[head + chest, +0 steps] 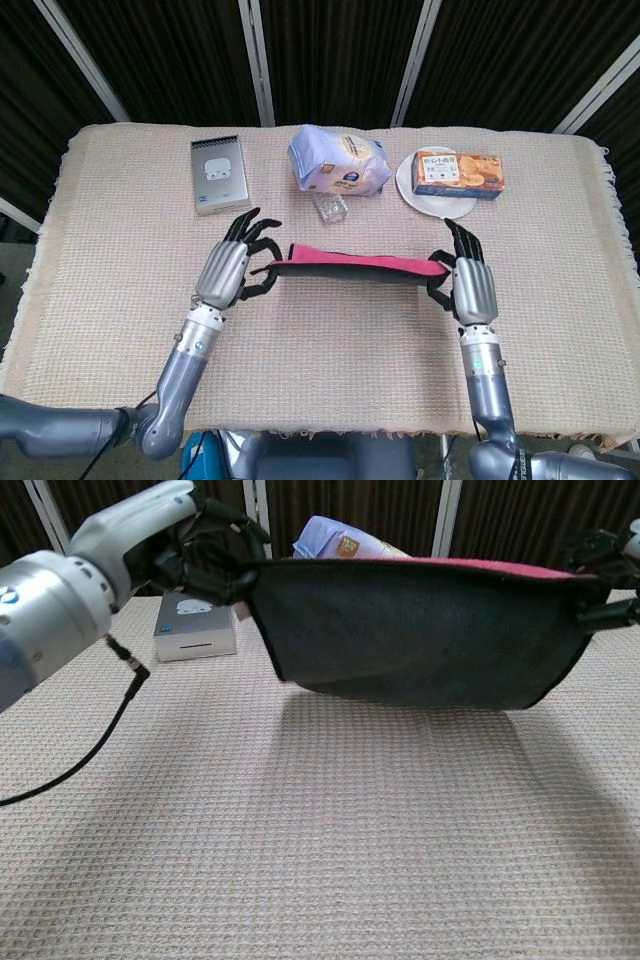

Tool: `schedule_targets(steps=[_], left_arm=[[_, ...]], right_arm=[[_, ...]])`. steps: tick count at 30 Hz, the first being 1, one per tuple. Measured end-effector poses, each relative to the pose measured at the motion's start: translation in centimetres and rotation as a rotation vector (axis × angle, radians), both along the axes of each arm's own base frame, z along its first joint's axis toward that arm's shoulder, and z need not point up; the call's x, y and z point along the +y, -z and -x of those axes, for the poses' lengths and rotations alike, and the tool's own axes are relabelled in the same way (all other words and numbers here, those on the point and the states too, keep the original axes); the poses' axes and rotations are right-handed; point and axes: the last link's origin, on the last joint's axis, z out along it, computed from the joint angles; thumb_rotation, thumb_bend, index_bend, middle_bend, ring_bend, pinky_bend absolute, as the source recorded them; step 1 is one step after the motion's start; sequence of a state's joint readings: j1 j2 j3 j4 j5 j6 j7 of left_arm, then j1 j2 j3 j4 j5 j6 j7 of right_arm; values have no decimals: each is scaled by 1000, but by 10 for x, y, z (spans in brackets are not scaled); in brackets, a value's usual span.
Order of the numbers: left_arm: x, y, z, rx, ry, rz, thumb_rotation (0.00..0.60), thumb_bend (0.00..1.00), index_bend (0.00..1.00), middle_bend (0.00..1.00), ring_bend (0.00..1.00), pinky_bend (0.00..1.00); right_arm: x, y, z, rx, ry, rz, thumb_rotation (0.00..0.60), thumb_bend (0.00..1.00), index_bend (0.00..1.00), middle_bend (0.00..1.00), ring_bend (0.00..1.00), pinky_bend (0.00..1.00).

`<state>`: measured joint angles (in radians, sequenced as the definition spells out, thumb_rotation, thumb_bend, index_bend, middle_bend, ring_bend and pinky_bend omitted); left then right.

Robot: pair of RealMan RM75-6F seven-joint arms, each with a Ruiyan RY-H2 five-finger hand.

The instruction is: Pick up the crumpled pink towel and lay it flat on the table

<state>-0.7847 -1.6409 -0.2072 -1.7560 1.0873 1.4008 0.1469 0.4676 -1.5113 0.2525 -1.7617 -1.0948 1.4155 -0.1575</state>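
Note:
The towel (345, 265), pink on one face and dark on the other (420, 630), hangs stretched taut in the air between my two hands. My left hand (228, 270) pinches its left corner; in the chest view that left hand (195, 545) is at upper left. My right hand (470, 285) pinches the right corner, showing at the chest view's right edge (605, 570). The towel's lower edge hangs a little above the woven table cover (300, 860) and casts a shadow on it.
At the back of the table stand a grey box (218, 174), a pale blue snack bag (338, 160), a small clear cup (332, 206) and a plate (425, 196) bearing an orange biscuit box (458, 172).

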Motion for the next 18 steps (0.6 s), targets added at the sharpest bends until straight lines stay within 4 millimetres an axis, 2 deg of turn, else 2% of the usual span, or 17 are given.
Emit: schedule_targets(steps=[6, 18], left_arm=[[-28, 2, 31, 15, -43, 35, 600, 675, 613, 195, 0, 24], [-65, 14, 62, 56, -66, 105, 600, 675, 614, 195, 0, 24]], right_arm=[[23, 14, 18, -5, 18, -47, 600, 699, 628, 88, 0, 0], [60, 30, 44, 11, 48, -117, 600, 698, 628, 88, 0, 0]])
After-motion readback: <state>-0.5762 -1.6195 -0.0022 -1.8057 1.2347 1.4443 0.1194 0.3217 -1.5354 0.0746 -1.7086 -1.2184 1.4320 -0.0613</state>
